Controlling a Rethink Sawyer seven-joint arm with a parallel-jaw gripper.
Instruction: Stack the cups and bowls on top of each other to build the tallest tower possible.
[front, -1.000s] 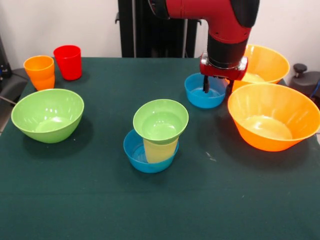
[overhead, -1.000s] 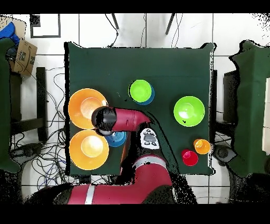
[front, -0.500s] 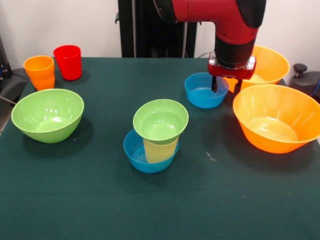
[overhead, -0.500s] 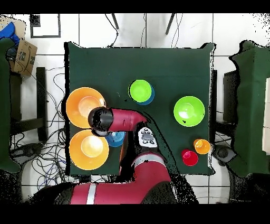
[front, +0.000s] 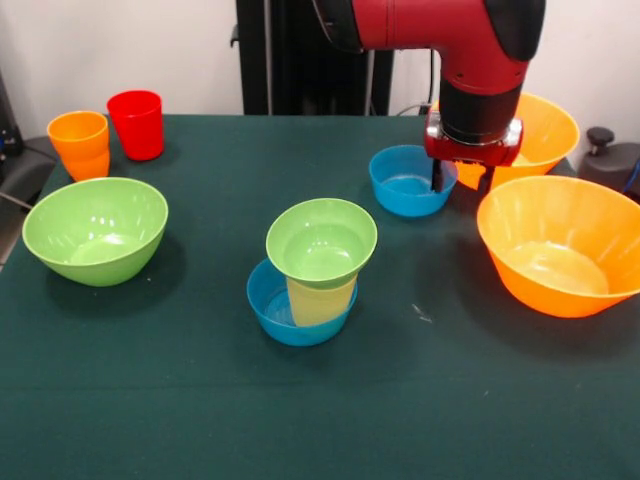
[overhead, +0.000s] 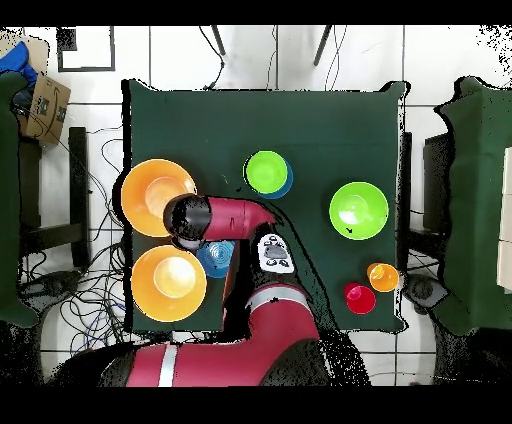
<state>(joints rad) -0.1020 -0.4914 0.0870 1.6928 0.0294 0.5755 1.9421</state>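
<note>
The gripper (front: 460, 180) has dragged the near orange bowl (front: 563, 245) toward 3 o'clock (mouth upward); fingers open.

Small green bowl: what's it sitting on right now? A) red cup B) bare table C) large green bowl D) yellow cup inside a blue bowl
D: the small green bowl rests on the yellow cup, which stands in a small blue bowl at the table's middle.
</note>
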